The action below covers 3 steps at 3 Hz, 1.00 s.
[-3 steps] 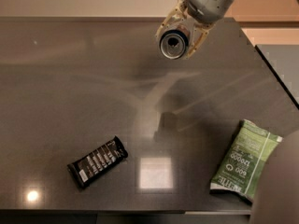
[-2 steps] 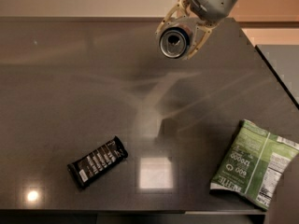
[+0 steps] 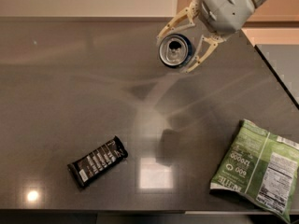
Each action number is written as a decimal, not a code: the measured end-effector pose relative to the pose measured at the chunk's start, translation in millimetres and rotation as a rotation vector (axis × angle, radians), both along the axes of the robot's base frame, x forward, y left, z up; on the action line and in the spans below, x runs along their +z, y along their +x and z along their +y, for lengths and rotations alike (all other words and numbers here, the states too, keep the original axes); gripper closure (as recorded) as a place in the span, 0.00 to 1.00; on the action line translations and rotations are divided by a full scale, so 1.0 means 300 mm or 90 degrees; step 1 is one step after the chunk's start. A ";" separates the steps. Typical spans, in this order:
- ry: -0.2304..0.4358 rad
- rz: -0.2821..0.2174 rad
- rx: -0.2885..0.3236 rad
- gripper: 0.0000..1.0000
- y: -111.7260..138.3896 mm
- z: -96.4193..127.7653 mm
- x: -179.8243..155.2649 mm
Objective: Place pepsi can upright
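The pepsi can (image 3: 175, 51) is a dark blue can whose silver pull-tab top faces the camera. It sits between the two pale fingers (image 3: 201, 56) of my gripper (image 3: 174, 53), near the far right part of the dark table (image 3: 70, 78). The gripper reaches in from the top right and is shut on the can, holding it above the tabletop. The can's logo is hidden from this angle.
A black snack bar (image 3: 97, 161) lies at the front left of centre. A green chip bag (image 3: 256, 168) lies at the front right by the table's edge. The table's right edge (image 3: 275, 73) runs diagonally close to the gripper.
The gripper with the can has shifted slightly lower and nearer in the view. The dark shape that covered the chip bag's lower right corner is gone. The snack bar and bag have not moved.
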State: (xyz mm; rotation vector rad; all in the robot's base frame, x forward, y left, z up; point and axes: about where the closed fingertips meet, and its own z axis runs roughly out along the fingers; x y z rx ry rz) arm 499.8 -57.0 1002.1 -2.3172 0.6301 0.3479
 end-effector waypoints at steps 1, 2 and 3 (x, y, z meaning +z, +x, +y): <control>0.094 0.069 -0.023 1.00 -0.080 0.022 -0.011; 0.186 0.131 -0.033 1.00 -0.143 0.048 -0.013; 0.203 0.138 -0.033 1.00 -0.149 0.059 0.002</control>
